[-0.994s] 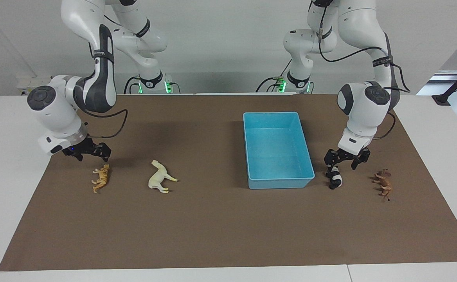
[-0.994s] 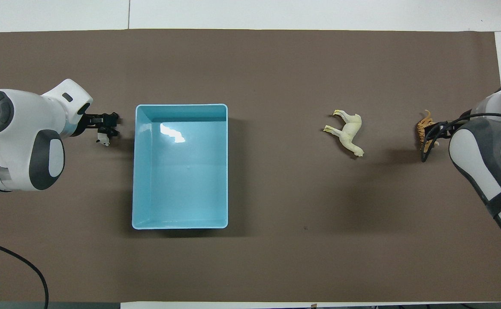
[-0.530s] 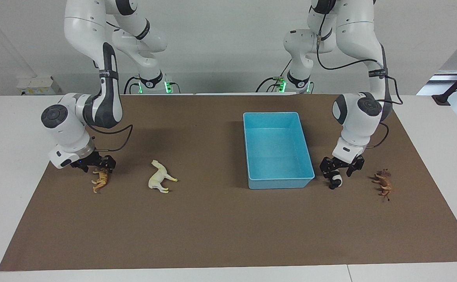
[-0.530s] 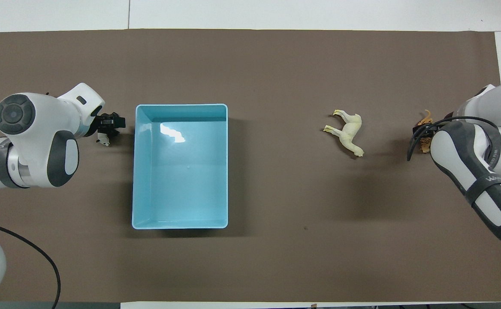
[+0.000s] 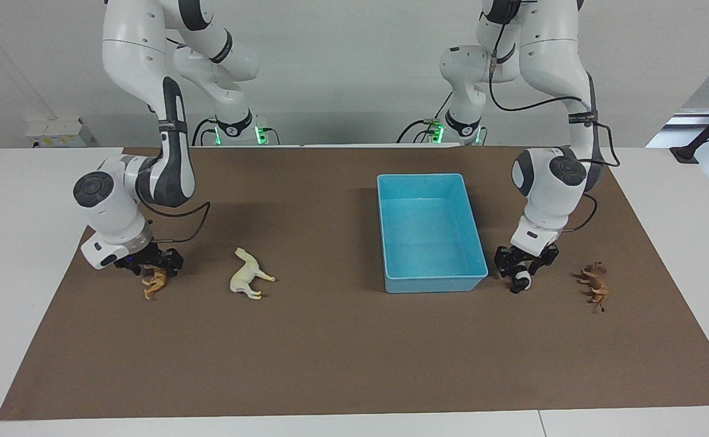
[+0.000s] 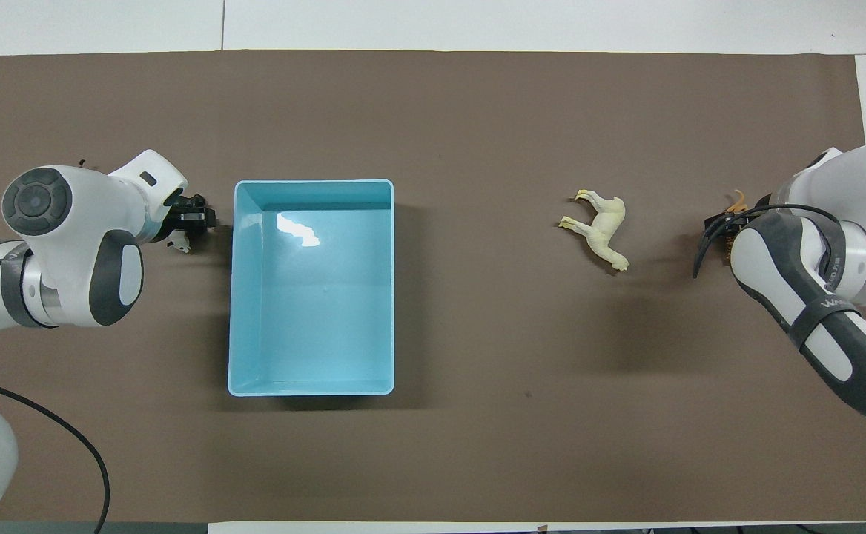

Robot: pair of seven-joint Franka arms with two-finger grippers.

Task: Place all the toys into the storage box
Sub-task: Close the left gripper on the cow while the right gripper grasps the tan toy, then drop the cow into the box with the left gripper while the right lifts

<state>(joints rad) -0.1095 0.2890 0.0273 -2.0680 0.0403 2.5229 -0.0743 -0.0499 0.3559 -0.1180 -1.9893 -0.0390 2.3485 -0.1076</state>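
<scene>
The light blue storage box (image 5: 436, 284) stands empty toward the left arm's end of the table, also in the overhead view (image 6: 311, 387). My left gripper (image 5: 523, 267) is open and low over the black-and-white panda (image 5: 519, 281), beside the box; the panda's white edge shows in the overhead view (image 6: 179, 243). The reddish-brown horned animal (image 5: 594, 286) lies beside the panda, apart from it. My right gripper (image 5: 155, 264) is open and low over the orange tiger (image 5: 155, 284). The cream-white horse (image 5: 248, 277) lies on its side between tiger and box, also overhead (image 6: 602, 230).
A brown mat (image 5: 342, 352) covers the table. The right arm's wrist (image 6: 811, 245) hides most of the tiger from above. The left arm's wrist (image 6: 70, 237) hides the horned animal from above.
Both grippers have come down: the left one onto the panda, the right one onto the tiger. The toys and the box have not moved.
</scene>
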